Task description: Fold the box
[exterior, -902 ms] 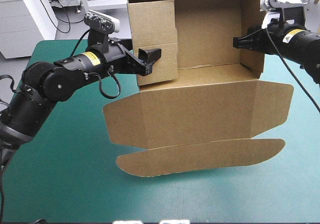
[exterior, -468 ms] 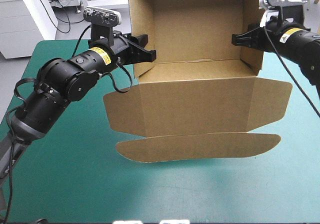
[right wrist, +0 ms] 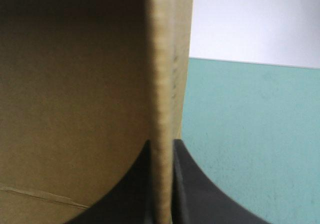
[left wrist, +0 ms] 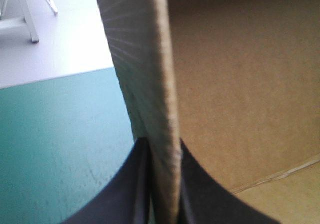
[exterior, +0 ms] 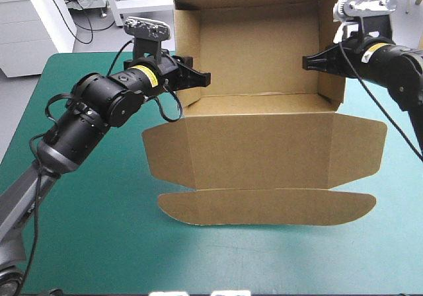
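While each arm grips one side wall, the brown box (exterior: 264,147) is held up toward the far edge of the table, about midway between its left and right edges, above the teal-green cover (exterior: 99,236), as an open tray with its lid open and sloping down. Back wall (exterior: 264,41), left side wall (exterior: 187,45) and right side wall (exterior: 332,45) stand upright around the tray floor (exterior: 258,103). The lid panel (exterior: 264,144) extends from the floor's near crease toward the robot, with a rounded ear on each side and a long rounded tuck flap (exterior: 264,207) at its near end, sloping down from the raised tray. Left gripper (exterior: 197,79), entering from the table's left, is pinched on the left side wall. Right gripper (exterior: 310,61), entering from the table's right, is likewise pinched on the right side wall. Left wrist view: the wall's corrugated edge (left wrist: 167,109) rises between the two black fingers (left wrist: 115,194), which are all but closed on the sheet, with the tray interior on one side and the cover on the other. Right wrist view: the same arrangement, with the board edge (right wrist: 162,109) clamped between near-closed fingers, brown interior to one side and teal-green cover to the other
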Robot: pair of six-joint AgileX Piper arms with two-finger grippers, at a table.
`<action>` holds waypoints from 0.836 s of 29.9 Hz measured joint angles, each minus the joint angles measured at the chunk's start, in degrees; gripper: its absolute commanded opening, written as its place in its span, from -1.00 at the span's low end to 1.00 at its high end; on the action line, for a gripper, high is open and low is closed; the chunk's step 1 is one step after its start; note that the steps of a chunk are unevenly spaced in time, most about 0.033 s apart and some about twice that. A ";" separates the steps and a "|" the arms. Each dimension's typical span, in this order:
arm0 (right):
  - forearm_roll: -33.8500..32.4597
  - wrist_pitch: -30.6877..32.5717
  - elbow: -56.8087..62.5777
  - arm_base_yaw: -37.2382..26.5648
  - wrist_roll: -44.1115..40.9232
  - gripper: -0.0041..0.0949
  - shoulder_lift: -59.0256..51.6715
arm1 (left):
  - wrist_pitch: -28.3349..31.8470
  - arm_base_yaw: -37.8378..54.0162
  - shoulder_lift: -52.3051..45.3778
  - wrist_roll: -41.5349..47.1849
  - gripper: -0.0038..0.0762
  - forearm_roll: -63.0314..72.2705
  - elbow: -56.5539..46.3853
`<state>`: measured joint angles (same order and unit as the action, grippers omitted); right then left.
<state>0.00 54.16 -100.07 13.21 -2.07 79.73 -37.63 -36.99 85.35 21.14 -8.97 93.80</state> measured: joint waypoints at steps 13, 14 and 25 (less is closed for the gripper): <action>0.00 10.88 0.00 0.69 -1.24 -0.95 12.79 | -14.00 0.00 9.26 -2.01 -0.92 -2.11 0.00; 0.00 11.42 0.00 0.69 -1.30 -0.95 13.81 | -14.59 0.00 10.07 -2.27 -0.92 -2.11 0.00; 1.31 12.79 0.00 0.69 -0.65 -0.95 24.84 | -16.85 5.07 20.22 -8.61 -0.92 6.68 0.00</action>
<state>1.31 66.94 -100.07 13.90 -2.72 104.57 -54.48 -31.92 105.57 12.54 -2.29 93.80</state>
